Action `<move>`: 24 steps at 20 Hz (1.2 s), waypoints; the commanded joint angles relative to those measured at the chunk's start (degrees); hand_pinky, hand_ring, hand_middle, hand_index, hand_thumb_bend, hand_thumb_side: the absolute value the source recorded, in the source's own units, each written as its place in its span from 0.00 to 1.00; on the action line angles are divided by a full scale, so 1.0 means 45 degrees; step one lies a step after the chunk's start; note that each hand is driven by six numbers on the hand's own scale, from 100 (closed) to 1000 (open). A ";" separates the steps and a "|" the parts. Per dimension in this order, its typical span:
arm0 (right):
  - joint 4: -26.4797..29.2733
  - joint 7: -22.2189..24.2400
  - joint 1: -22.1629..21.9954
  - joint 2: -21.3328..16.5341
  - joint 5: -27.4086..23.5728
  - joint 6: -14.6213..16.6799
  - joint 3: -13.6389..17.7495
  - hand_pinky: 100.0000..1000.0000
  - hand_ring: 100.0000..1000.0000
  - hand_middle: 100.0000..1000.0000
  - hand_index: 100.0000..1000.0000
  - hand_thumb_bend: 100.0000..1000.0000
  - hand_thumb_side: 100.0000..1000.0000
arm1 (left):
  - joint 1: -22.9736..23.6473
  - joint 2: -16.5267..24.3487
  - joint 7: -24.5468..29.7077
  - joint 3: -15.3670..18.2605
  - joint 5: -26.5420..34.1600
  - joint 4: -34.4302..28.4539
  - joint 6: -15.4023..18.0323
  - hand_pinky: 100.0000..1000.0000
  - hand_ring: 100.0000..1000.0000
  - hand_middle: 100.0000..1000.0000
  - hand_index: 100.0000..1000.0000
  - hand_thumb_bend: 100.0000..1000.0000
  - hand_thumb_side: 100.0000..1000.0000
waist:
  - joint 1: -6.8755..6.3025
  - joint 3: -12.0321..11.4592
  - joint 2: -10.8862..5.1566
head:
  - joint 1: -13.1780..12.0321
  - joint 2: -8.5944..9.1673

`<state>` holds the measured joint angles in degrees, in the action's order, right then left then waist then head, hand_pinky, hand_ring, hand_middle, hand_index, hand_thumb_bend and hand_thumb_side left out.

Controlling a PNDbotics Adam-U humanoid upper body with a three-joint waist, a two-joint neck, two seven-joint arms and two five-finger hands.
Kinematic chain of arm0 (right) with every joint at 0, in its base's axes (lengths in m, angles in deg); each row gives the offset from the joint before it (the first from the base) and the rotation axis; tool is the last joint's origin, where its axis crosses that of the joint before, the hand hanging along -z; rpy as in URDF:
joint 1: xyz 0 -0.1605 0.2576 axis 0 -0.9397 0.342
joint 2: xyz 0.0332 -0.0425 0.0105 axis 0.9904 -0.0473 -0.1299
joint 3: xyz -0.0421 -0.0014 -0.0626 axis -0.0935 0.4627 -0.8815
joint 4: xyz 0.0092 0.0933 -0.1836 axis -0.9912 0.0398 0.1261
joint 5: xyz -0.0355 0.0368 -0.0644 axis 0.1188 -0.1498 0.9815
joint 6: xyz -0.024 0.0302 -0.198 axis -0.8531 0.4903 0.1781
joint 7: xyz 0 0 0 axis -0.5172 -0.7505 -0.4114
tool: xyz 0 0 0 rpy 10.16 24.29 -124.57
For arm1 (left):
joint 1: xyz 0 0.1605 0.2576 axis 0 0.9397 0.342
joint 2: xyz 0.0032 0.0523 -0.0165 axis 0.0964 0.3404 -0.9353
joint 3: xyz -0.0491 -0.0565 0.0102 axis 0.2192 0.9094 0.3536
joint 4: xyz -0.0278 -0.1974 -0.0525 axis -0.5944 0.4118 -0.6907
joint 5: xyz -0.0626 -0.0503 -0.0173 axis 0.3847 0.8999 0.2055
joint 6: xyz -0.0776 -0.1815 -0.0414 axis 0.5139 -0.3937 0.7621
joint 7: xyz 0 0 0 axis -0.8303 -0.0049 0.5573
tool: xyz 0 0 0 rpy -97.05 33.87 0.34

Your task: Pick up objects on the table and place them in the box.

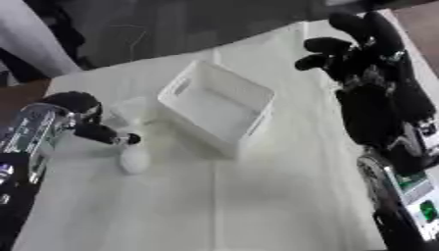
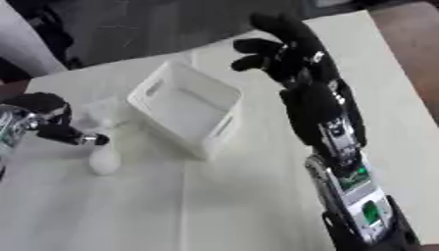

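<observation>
A white rectangular box [image 1: 251, 128] stands askew in the middle of the white-covered table, and nothing shows inside it. Left of it lies a small rounded white object [image 1: 133, 161]. My left hand [image 1: 84, 116] hangs just above and left of that object. Its dark fingers [image 1: 109, 135] reach down toward the object with the tips right over it, and they hold nothing. A pale, see-through thing [image 1: 133, 109] lies between this hand and the box. My right hand [image 2: 291, 54] is raised right of the box, fingers spread and slightly bent, empty.
The white cloth [image 1: 214, 206] covers the table down to the near edge. The table's far edge [image 1: 129, 63] runs diagonally behind the box, with dark floor beyond. My right forearm [image 2: 343, 162] stretches along the table's right side.
</observation>
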<state>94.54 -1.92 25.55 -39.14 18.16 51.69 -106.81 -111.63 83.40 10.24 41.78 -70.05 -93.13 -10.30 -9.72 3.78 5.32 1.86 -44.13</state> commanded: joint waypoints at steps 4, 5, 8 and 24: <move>0.0241 0.0081 0.0029 -0.0165 0.0058 -0.0009 -0.0043 0.73 0.82 0.91 1.00 0.00 0.89 | 0.0025 -0.0643 0.0035 0.0061 -0.0025 -0.0073 0.0096 0.00 0.08 0.19 0.35 1.00 1.00 | -0.0014 0.0019 -0.0091 | 0.0052 0.0002; 0.0241 0.0095 0.0030 -0.0176 0.0060 -0.0010 -0.0054 0.73 0.82 0.91 1.00 0.00 0.89 | 0.0023 -0.0739 0.0022 0.0043 -0.0018 -0.0044 0.0099 0.00 0.08 0.20 0.35 1.00 1.00 | -0.0031 0.0032 -0.0079 | 0.0036 0.0002; 0.0241 0.0138 0.0026 -0.0202 0.0065 -0.0011 -0.0079 0.73 0.82 0.91 1.00 0.00 0.89 | 0.0022 -0.0917 0.0056 -0.0061 -0.0017 0.0059 0.0177 0.00 0.08 0.20 0.35 1.00 1.00 | -0.0073 0.0072 -0.0054 | -0.0007 0.0002; 0.0241 0.0271 0.0085 -0.0303 0.0104 0.0065 -0.0097 0.73 0.82 0.90 1.00 0.00 0.89 | 0.0120 -0.1270 0.0223 -0.0447 -0.0760 0.0265 0.0582 0.00 0.09 0.21 0.35 1.00 1.00 | -0.0140 0.0221 0.0241 | -0.0180 0.0002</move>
<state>94.54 -0.97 25.52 -40.15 18.42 51.90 -107.14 -110.73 77.25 11.18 39.96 -72.67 -91.64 -8.04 -10.70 4.82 6.85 1.66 -44.13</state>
